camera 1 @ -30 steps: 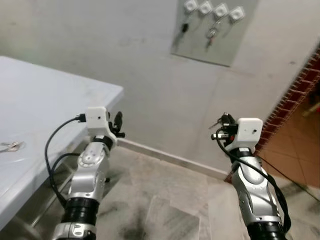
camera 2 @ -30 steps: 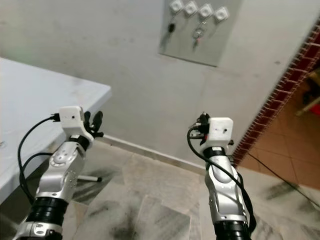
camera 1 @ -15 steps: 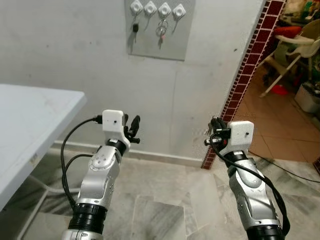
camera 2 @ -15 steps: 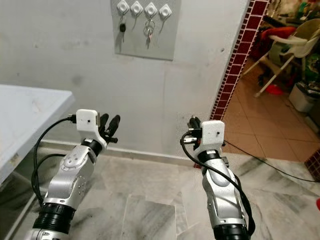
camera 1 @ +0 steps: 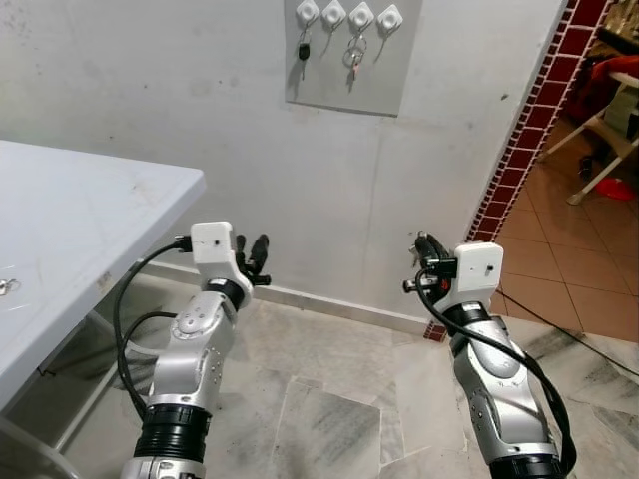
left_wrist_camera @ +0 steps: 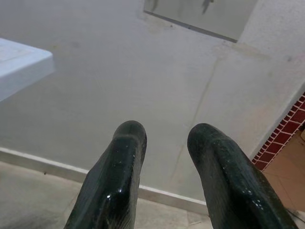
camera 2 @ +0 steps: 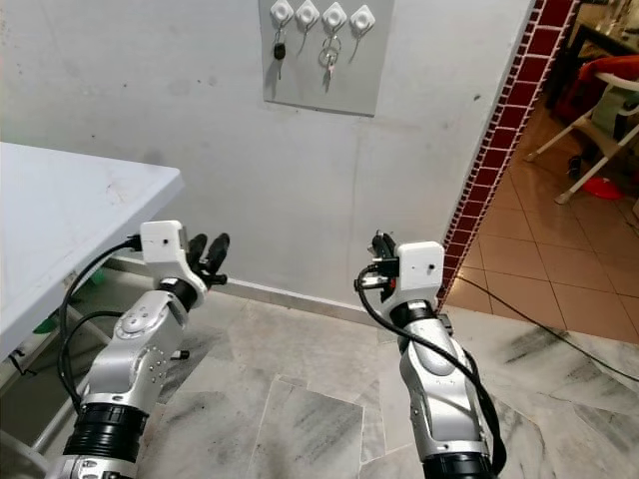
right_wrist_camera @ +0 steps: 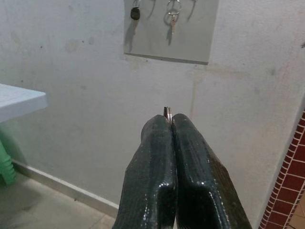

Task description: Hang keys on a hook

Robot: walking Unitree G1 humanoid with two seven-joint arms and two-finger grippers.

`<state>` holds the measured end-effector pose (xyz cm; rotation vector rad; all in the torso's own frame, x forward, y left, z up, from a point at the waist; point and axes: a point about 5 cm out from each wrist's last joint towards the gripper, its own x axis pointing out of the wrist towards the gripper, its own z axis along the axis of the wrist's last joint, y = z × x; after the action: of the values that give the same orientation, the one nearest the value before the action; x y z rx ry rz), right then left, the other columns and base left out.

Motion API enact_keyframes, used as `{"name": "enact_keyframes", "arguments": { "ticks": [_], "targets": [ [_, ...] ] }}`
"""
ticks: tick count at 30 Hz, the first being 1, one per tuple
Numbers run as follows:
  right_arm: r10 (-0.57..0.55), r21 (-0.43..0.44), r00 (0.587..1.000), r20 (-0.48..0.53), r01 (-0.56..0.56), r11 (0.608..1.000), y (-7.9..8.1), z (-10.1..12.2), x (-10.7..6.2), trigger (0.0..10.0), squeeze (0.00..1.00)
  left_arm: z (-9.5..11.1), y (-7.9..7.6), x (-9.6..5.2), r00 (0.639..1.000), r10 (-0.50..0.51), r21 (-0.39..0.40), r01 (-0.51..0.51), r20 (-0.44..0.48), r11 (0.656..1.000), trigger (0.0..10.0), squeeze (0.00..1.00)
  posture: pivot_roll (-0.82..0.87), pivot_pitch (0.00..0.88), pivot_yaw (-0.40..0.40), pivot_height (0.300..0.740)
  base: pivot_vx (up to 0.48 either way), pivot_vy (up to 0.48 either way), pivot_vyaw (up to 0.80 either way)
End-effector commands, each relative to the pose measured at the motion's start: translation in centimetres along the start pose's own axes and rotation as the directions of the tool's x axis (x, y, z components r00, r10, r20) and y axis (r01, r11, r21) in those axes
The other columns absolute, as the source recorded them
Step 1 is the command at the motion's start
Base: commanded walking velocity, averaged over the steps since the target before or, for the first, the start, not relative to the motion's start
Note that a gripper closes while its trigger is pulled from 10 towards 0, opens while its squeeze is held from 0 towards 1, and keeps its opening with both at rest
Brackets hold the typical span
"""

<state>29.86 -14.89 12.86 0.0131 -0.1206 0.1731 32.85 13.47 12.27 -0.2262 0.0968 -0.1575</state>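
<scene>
Below the hooks (camera 1: 346,15) on the wall, the right gripper (right_wrist_camera: 167,125) pinches a key ring (right_wrist_camera: 167,112); the left gripper (left_wrist_camera: 164,138) is spread apart.

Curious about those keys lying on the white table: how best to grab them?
Probably from straight above, closing across the bunch: the keys lie flat on the table, so a sideways approach catches nothing. Finer parts are too small to tell.

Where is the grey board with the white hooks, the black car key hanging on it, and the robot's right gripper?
grey board with white hooks (camera 1: 379,90), left eye view, its bare lower part.
black car key (right_wrist_camera: 135,13), right wrist view, its black head.
right gripper (right_wrist_camera: 168,119), right wrist view, between its closed fingertips.
</scene>
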Motion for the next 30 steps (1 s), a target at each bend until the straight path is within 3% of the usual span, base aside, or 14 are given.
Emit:
{"name": "enact_keyframes", "arguments": {
  "ticks": [1, 30],
  "targets": [
    [-0.012, -0.002, 1.000, 0.027, 0.012, 1.000, -0.24, 0.75, 0.05, 10.0, 0.00, 0.64, -0.05, 0.30, 1.000, 0.005, 0.003, -0.005, 0.007, 1.000, 10.0, 0.00, 0.08, 0.000, -0.023, 0.736, 0.000, 0.000, 0.00],
    [-0.028, 0.009, 0.998, 0.054, 0.028, 1.000, -0.44, 1.25, -0.04, 10.0, 0.00, 1.08, -0.55, 0.81, 1.000, -0.017, 0.010, 0.017, 0.012, 1.000, 10.0, 0.00, 0.06, 0.000, -0.017, 0.736, 0.275, 0.000, 0.00]
  ]
}}
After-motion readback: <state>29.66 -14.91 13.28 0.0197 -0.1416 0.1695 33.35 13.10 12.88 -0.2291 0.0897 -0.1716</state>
